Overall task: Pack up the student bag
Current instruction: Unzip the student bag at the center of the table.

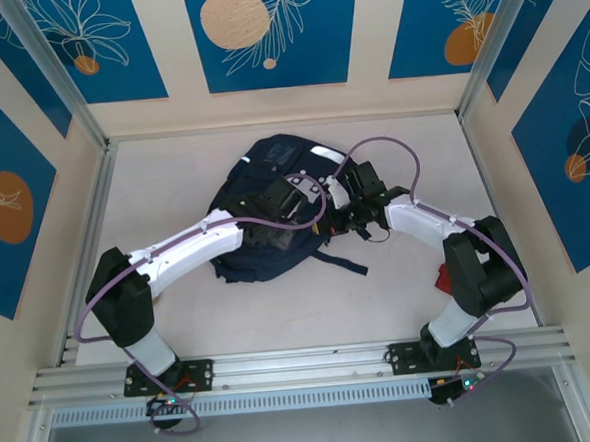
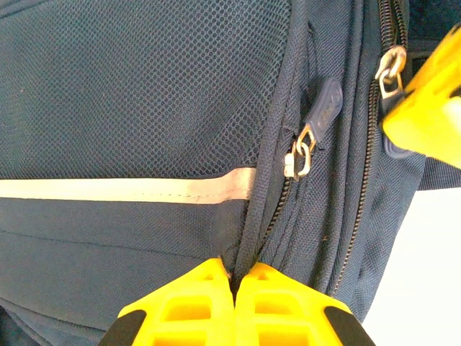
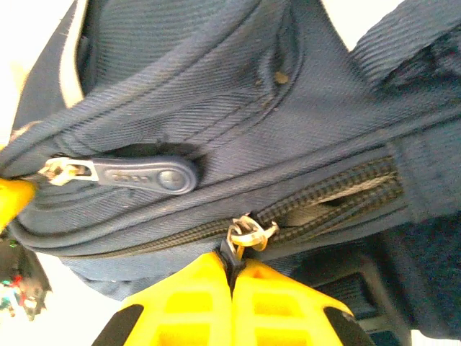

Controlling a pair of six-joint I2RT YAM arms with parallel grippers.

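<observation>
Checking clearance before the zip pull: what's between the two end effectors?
Between left end effector and right end effector lies bag fabric carrying a blue pull tab on its zipper; seen in both wrist views.

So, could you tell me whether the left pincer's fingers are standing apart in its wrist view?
No, the left pincer has its yellow fingers pressed together, pinching a seam of the student bag.

The student bag (image 1: pixel 262 173) lies on the table (image 1: pixel 410 299), near its middle. The left end effector (image 2: pixel 234 281) is on a bag seam. The right end effector (image 3: pixel 232 268) is at a zipper pull (image 3: pixel 251 234) on the bag's right edge.
</observation>
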